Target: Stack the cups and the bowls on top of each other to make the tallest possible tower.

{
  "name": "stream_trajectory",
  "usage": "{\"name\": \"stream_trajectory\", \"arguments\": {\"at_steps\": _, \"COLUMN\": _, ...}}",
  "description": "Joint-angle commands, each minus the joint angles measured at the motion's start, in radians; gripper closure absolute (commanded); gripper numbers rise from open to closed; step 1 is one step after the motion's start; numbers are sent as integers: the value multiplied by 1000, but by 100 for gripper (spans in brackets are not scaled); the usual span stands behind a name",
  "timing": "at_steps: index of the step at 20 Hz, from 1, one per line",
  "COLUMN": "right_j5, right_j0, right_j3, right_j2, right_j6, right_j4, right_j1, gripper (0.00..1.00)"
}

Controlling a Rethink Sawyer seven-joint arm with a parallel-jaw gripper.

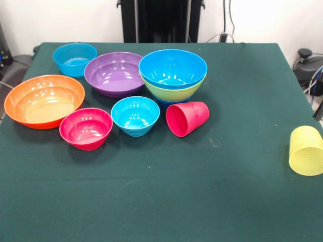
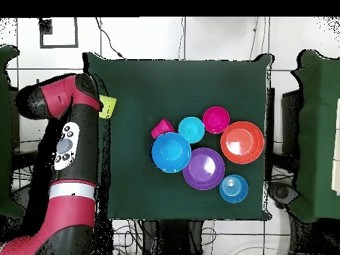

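A green cloth-covered table holds glossy round plastic bowls clustered at one side. A bright blue bowl sits nested in a lime green bowl, the start of the tower. Beside them are a purple bowl, a wide orange bowl, a pink-red bowl and two cyan bowls. A tapered red-pink plastic cup lies on its side near the stack. A ribbed translucent yellow cup lies well apart at the table edge. All look light, stiff and slippery; thin rims seem the best hold. The red and black arm is drawn aside beside the yellow cup; its gripper is hidden, so whether it holds anything cannot be told.
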Motion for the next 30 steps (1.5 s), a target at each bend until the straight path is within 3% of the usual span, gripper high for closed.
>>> {"name": "stream_trajectory", "arguments": {"at_steps": 1, "right_j5": 6, "right_j0": -17, "right_j3": 20, "right_j2": 118, "right_j6": -211, "right_j4": -89, "right_j1": 46, "gripper": 0}}
{"name": "stream_trajectory", "arguments": {"at_steps": 7, "right_j5": 4, "right_j0": -19, "right_j3": 0, "right_j2": 110, "right_j6": -211, "right_j4": -97, "right_j1": 63, "gripper": 0}}
{"name": "stream_trajectory", "arguments": {"at_steps": 17, "right_j5": -68, "right_j0": -16, "right_j3": 50, "right_j2": 120, "right_j6": -199, "right_j4": -103, "right_j1": 64, "gripper": 0}}
{"name": "stream_trajectory", "arguments": {"at_steps": 30, "right_j5": -90, "right_j0": -11, "right_j3": 1, "right_j2": 107, "right_j6": -177, "right_j4": -104, "right_j1": 120, "gripper": 0}}
